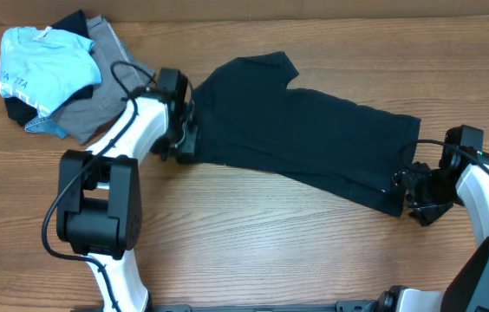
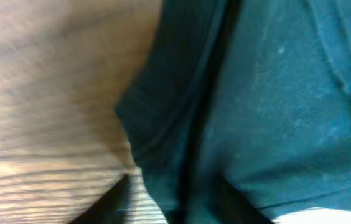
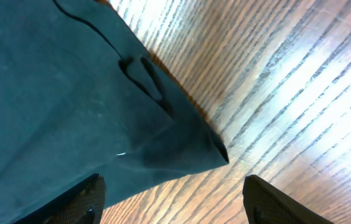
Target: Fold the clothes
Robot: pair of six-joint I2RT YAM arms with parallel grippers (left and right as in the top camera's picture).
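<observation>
Left gripper [image 1: 179, 143], seen from overhead, sits at the left edge of the black T-shirt [image 1: 314, 143]. My right gripper [image 1: 414, 195] is at its right corner, and the shirt lies spread across the table [image 1: 253, 234]. Left wrist view: my fingers [image 2: 110, 205] stand apart, a shirt fold between them. Right wrist view: fingers [image 3: 82, 199] spread wide, straddling the corner.
</observation>
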